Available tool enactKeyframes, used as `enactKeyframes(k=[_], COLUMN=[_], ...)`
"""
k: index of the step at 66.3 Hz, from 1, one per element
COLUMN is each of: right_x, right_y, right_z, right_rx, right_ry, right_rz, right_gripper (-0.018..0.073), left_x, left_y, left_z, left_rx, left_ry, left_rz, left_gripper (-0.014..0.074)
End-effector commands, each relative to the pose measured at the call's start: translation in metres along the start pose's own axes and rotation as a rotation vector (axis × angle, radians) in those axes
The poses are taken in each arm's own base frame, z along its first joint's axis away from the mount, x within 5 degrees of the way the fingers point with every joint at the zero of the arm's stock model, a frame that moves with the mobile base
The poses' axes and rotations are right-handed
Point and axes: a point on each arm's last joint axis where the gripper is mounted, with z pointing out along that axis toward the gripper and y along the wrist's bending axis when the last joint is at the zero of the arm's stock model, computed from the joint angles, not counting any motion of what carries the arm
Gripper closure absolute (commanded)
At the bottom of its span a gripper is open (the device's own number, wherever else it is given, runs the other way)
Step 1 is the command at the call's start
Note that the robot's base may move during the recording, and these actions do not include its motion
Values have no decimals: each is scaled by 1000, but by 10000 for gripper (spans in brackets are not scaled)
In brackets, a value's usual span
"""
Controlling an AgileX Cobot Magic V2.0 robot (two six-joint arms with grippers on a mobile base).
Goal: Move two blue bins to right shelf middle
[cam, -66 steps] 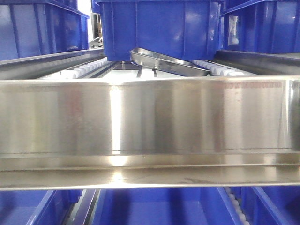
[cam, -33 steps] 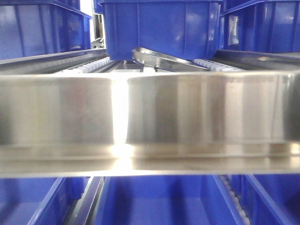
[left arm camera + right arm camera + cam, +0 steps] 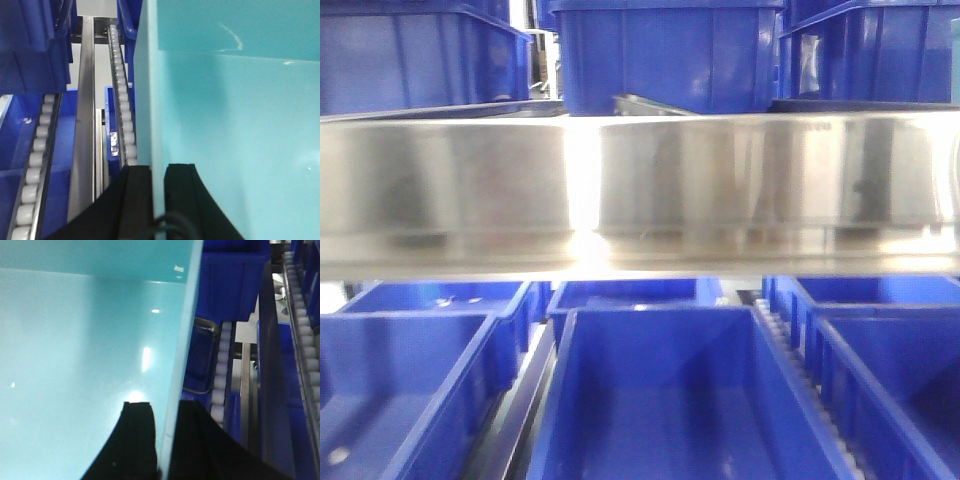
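Note:
A pale cyan-blue bin [image 3: 235, 125] fills the right of the left wrist view. My left gripper [image 3: 158, 169] is shut on its left wall, one black finger on each side. In the right wrist view the same pale bin [image 3: 75, 340] fills the left, and my right gripper [image 3: 167, 407] is shut on its right wall. The front view shows neither the pale bin nor the grippers. Across its middle runs the broad stainless front rail of the right shelf middle [image 3: 740, 190].
Dark royal-blue bins [image 3: 670, 55] stand above the rail and open ones [image 3: 670, 400] sit below it. White roller tracks [image 3: 122, 100] [image 3: 220, 370] and steel rails [image 3: 85, 125] run beside the pale bin, with more dark blue bins [image 3: 230, 280] close by.
In the front view the steel rail has risen from the lower half to the upper middle. The open dark blue bins beneath it have come further into view.

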Motion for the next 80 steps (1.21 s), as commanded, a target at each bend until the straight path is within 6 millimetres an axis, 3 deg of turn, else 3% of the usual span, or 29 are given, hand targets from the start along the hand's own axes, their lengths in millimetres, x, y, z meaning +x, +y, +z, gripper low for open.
enactKeyframes(k=[1,80], right_x=[-5,-5], right_y=[-2,-2], right_z=[-9,-9], right_rx=[16,16], right_ry=[-40,-40], right_rz=[-34,-34], right_gripper=[725,725], left_x=[-11,-11], left_y=[3,3], left_z=[-9,-9], left_rx=[-12,-15], left_ry=[-95,-96], left_rz=[22,24], left_gripper=[707,707])
